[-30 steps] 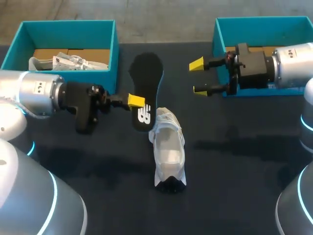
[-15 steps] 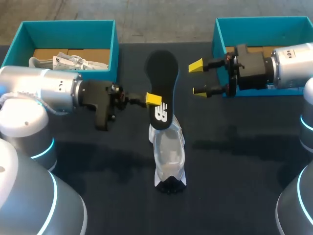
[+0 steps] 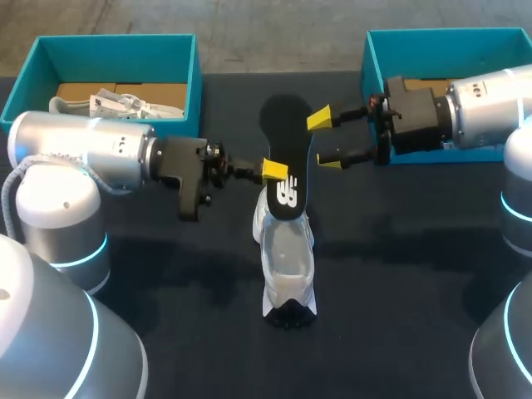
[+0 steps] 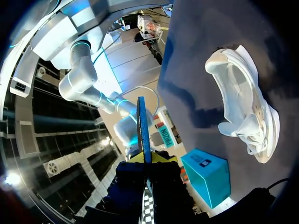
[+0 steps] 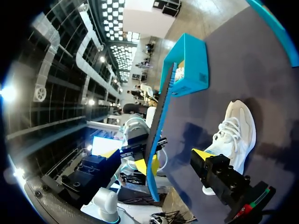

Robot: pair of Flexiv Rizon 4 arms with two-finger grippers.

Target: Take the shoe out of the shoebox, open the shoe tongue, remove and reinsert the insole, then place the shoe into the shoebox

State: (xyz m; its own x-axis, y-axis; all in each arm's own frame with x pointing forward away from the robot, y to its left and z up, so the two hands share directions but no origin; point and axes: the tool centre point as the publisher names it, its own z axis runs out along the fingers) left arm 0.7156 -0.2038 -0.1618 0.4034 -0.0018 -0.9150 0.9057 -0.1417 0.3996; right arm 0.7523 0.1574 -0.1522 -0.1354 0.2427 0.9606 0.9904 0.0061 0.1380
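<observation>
Insole (image 3: 284, 154), 1 pc: black, thin, flat, oblong, white logo; tilted up over Shoe's far end, clamped at logo end by L pincer (image 3: 274, 170).
Shoe (image 3: 287, 249), 1 pc: white, laced, sole-down mid-tabletop (image 3: 399, 283), outside both boxes.
R pincer (image 3: 324, 140): fingers wide apart, Insole edge-on between them.
Shoeboxes, 2 (image 3: 116, 50) (image 3: 370, 58): teal, rectangular, far corners.

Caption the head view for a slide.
Left gripper holds the black insole above the white shoe, open right gripper at its edge.
</observation>
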